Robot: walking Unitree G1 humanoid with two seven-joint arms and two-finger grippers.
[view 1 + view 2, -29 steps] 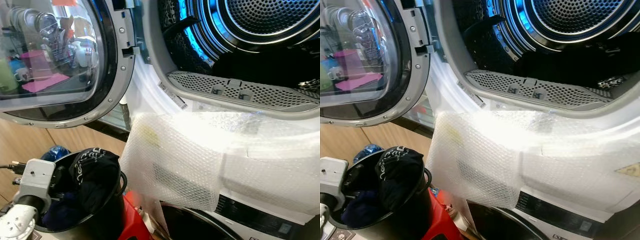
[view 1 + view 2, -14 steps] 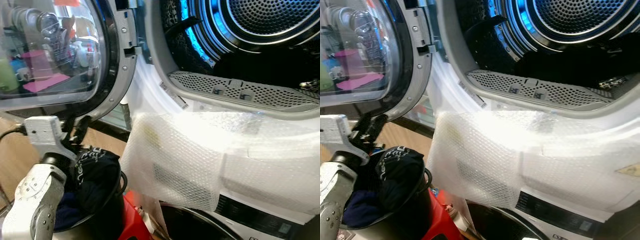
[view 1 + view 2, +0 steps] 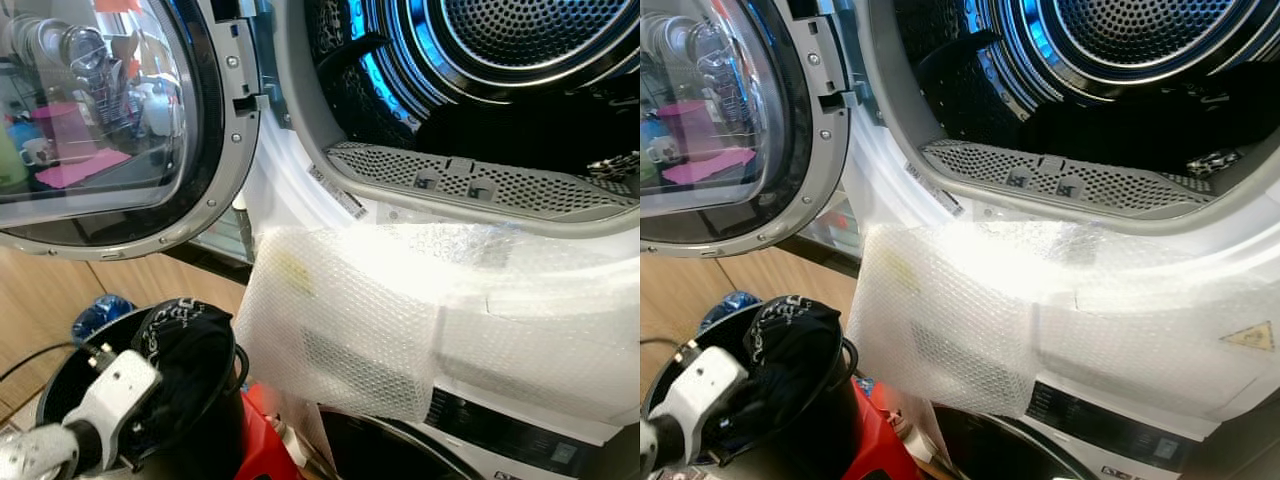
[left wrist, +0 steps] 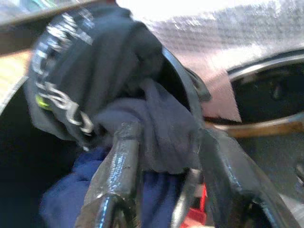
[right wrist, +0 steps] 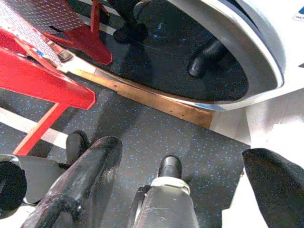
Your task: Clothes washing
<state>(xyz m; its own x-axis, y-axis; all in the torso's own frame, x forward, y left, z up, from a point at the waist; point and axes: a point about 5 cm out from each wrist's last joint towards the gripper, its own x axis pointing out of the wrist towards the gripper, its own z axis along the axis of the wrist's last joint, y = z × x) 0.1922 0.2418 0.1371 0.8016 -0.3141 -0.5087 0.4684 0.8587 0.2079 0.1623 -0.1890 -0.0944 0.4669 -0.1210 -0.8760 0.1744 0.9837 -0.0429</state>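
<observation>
A black bucket (image 3: 218, 440) stands at the lower left, holding dark clothes: a black garment with white lettering (image 3: 185, 335) lies on top of navy cloth (image 4: 61, 209). My left arm's wrist (image 3: 120, 385) reaches down into the bucket. In the left wrist view my left gripper (image 4: 168, 135) is open, its fingers (image 4: 121, 161) straddling a fold of dark navy cloth (image 4: 166, 123). Above, the upper machine's drum (image 3: 520, 60) stands open, its round door (image 3: 100, 120) swung out to the left. My right gripper (image 5: 183, 149) hangs open over the speckled floor.
Bubble wrap (image 3: 400, 320) drapes the front below the drum opening. A lower machine (image 3: 500, 440) with a dark round door (image 5: 190, 61) sits underneath. A red stool (image 3: 265, 445) stands beside the bucket. Wooden cabinet fronts stand to the left.
Half a second ago my left arm was raised above the bucket in front of the door; it has since dropped back into the bucket. The camera has shifted slightly.
</observation>
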